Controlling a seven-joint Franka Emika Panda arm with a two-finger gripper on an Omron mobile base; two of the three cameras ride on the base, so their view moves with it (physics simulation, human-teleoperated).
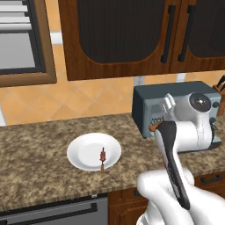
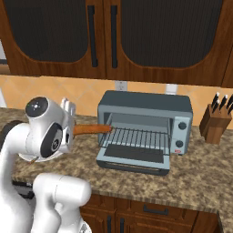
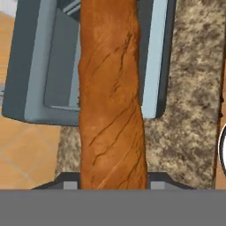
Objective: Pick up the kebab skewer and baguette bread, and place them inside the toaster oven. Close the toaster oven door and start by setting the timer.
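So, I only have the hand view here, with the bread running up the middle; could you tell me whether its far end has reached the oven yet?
Observer: The baguette bread has its tip at the left edge of the toaster oven opening, level with the wire rack.
Operator: Thank you, and is the door fully down?
Observer: Yes, the toaster oven door lies open, flat in front.
Operator: And where is the skewer, please?
Observer: The kebab skewer lies on the white plate.

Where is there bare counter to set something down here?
Bare counter lies in front of the open toaster oven door and between the toaster oven and knife block. Around the white plate is also free.
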